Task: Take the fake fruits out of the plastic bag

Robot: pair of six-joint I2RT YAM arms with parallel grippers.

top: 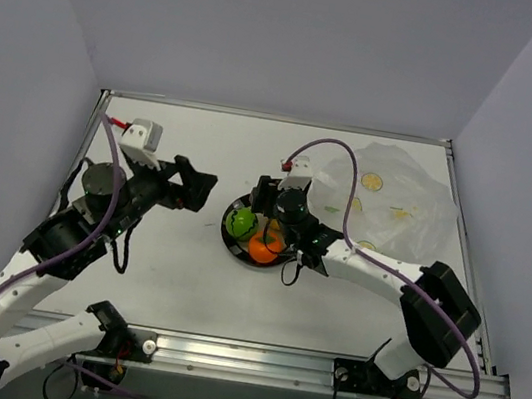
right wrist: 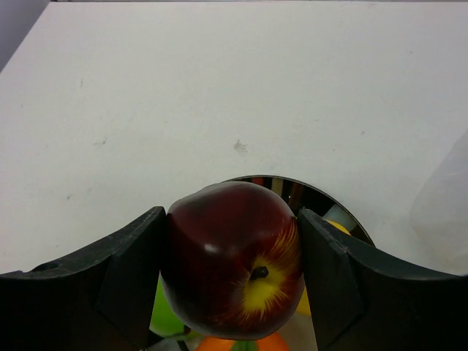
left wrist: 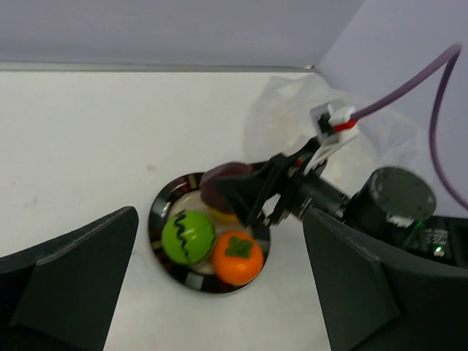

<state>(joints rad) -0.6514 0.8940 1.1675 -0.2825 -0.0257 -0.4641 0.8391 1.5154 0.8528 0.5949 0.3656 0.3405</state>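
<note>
Right wrist view shows you the right gripper [right wrist: 230, 278] clamped on a dark red apple [right wrist: 227, 252], just above the plate [left wrist: 156, 217]. The green ball [left wrist: 187, 236], orange fruit [left wrist: 237, 257] and a yellow piece [right wrist: 337, 227] lie on the plate. The plastic bag [top: 397, 205] sits just right of the plate and looks emptied, though you can't be sure. Your left gripper [top: 197, 189] hangs spread wide and empty, left of the plate. Only setting the apple down seems left.

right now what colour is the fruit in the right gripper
Dark red apple with a yellow streaked patch; right wrist view.
</note>
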